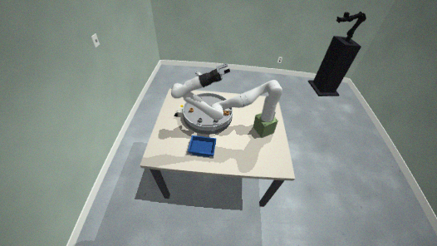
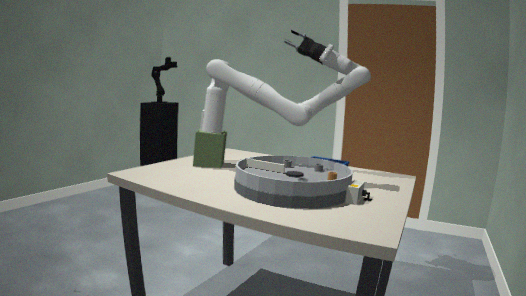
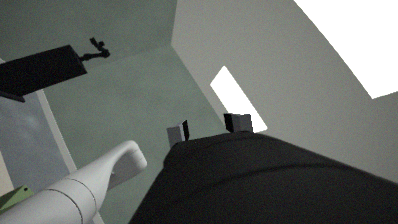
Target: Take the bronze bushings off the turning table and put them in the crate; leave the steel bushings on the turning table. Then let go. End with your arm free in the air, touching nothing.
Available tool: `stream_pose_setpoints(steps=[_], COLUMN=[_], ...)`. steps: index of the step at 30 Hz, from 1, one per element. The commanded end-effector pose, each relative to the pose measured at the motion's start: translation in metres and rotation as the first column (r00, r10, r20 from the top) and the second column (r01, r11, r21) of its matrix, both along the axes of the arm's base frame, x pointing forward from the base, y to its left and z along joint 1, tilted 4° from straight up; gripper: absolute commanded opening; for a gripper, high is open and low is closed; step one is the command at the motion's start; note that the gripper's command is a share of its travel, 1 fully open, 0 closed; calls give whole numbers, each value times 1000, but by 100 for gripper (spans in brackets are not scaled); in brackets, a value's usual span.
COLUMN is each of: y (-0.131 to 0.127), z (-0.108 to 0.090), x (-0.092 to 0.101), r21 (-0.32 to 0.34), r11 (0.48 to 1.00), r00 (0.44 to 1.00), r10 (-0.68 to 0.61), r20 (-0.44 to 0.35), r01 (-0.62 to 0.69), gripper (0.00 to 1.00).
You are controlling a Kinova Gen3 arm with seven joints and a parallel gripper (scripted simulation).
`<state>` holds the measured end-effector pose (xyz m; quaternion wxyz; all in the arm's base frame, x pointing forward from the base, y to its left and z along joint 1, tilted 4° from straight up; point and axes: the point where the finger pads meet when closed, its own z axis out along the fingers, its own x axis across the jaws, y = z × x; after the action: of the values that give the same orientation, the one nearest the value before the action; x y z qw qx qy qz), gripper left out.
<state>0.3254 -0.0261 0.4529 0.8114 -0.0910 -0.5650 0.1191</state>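
The round grey turning table (image 1: 208,100) (image 2: 280,192) stands on the table. One bronze bushing (image 1: 191,110) (image 2: 332,175) sits near its outer side; another bronze one (image 1: 226,112) shows beside the arm in the top view. Steel bushings (image 1: 199,120) (image 2: 318,167) sit on it too. The arm covers part of the turning table in the top view, so other pieces may be hidden. The blue crate (image 1: 202,154) (image 2: 330,160) stands beside it; no bushing shows inside in the top view. My gripper (image 1: 225,68) (image 2: 289,36) (image 3: 206,124) is open and empty, high above the table, pointing away from the turning table.
A pale bar (image 2: 265,165) crosses part of the turning table. A small box (image 2: 355,193) with a yellow mark adjoins its rim. The arm's green base block (image 1: 265,125) (image 2: 209,149) stands on the table. A black pedestal (image 1: 337,62) (image 2: 159,132) (image 3: 45,74) with a small arm stands beyond.
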Motion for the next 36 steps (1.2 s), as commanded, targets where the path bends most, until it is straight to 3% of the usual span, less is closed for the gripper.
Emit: stream_pose_setpoints(steps=[1,6,7,11,23,24,28,36], y=[-1,-1,0,-2,-2,0,-1,-1], z=[-53,-53,-4,-21,-21,-4,-25,-25], x=[18,18,3,16,16,2,10,10], r21=[-5,-5,-3,-14,-14,-3,-14,-14], r11=[1000,1000,1000,1000,1000,1000,1000,1000], r00=[995,995,999,969,969,999,969,969], r10=[-7,-7,-3,-12,-12,-3,-12,-12], r20=[101,101,51,247,247,51,247,247], r01=[8,8,3,16,16,3,16,16], gripper=[100,100,100,100,100,100,100,100])
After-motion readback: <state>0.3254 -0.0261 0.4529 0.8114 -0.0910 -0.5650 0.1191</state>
